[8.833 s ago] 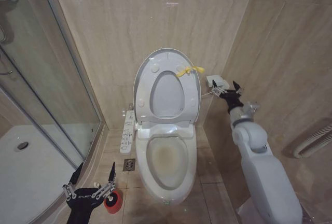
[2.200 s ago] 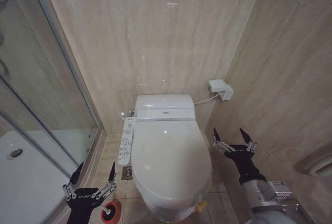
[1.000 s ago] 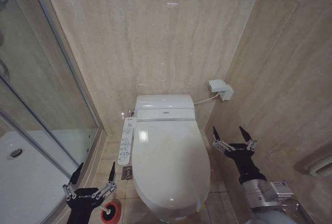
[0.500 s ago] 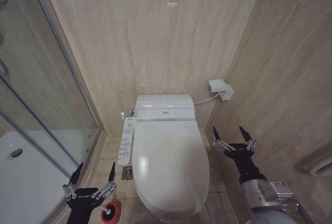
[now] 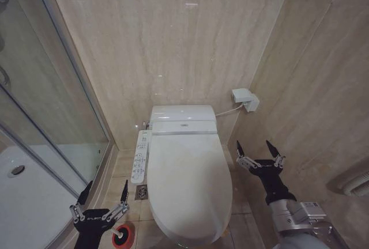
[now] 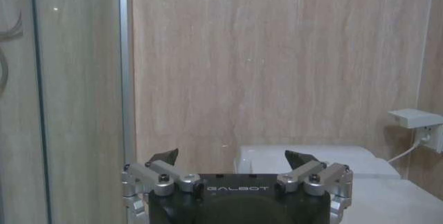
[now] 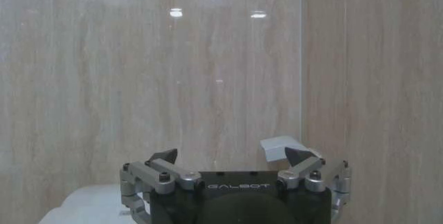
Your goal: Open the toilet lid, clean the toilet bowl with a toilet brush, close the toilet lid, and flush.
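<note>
White toilet lid [image 5: 190, 185] lies closed; right tool [image 5: 259, 157] and left tool [image 5: 104, 202] gape empty. Flush remains, needing the control panel [image 5: 140, 151].

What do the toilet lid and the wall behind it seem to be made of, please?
The toilet lid looks like glossy white plastic: smooth, with soft ceiling-light reflections. The wall appears to be polished beige stone-look tile, with faint veining and light glints; real stone or ceramic is unclear.

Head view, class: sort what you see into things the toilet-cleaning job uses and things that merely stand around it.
Job:
toilet lid, shut
toilet brush in its red holder
left claw, open
right claw, open

Around:
control panel
wall socket box
floor drain
shower tray
</note>
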Robot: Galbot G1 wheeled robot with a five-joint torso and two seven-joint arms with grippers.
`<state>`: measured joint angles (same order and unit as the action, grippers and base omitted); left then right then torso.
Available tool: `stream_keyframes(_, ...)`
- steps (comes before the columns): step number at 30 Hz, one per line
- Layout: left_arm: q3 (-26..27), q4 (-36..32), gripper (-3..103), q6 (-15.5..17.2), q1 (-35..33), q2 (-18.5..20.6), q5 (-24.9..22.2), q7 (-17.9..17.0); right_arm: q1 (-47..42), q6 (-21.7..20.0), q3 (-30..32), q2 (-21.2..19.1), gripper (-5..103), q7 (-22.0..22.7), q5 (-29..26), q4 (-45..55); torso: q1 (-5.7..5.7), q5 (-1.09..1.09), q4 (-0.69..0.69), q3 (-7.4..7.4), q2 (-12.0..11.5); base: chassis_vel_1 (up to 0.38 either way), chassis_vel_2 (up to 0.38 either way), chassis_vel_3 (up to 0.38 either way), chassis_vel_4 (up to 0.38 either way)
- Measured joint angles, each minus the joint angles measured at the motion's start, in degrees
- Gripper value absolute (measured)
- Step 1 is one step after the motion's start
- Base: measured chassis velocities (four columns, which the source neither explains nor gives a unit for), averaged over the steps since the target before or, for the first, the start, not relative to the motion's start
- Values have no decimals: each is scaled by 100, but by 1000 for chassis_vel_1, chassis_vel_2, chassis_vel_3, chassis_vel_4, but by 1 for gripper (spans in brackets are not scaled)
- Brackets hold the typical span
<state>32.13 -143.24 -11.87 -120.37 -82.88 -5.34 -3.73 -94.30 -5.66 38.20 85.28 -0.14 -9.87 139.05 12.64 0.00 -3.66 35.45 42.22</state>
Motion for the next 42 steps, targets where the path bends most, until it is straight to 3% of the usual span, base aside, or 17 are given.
stream_keyframes(42,0,0,100,0,0,0,0,0,0,0,0,0,100,0,-1,-1,0,0,0,0,0,0,0,0,0)
